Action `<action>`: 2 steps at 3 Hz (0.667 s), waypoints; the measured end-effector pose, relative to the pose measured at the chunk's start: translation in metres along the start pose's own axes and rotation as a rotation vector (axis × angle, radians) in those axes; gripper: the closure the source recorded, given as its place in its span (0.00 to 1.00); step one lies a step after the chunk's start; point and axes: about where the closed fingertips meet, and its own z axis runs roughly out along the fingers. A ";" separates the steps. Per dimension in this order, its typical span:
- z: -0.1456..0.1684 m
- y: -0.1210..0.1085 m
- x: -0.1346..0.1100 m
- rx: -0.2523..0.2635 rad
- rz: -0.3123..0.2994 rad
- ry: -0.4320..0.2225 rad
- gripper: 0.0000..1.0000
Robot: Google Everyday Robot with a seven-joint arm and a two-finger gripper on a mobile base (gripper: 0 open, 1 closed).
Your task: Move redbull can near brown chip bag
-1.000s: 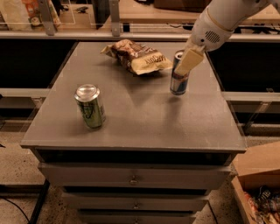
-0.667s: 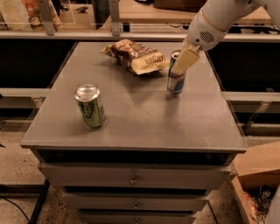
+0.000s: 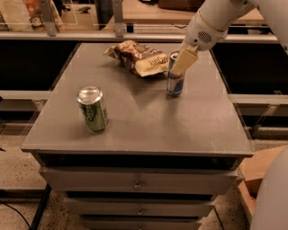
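Observation:
The redbull can (image 3: 174, 81), slim, blue and silver, is upright at the back right of the grey table (image 3: 148, 121). My gripper (image 3: 180, 63) comes down from the upper right and is opening around the can's upper part; a cream finger (image 3: 183, 62) covers its top. The brown chip bag (image 3: 141, 58), wrinkly brown and tan, lies just left of the can with a small gap between them. I cannot tell whether the can's base touches the tabletop.
A wider green can (image 3: 93, 109) stands upright at the front left of the table. Drawers (image 3: 137, 182) sit below the tabletop. A shelf with clutter (image 3: 31, 13) runs along the back. A cardboard box (image 3: 265, 170) is on the floor at the right.
My gripper has moved left with the redbull can in it, bringing the can closer to the chip bag. The green can and the bag have not moved.

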 end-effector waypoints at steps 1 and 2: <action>0.007 -0.003 -0.005 -0.004 -0.005 -0.009 0.36; 0.015 -0.006 -0.008 -0.009 -0.008 -0.014 0.13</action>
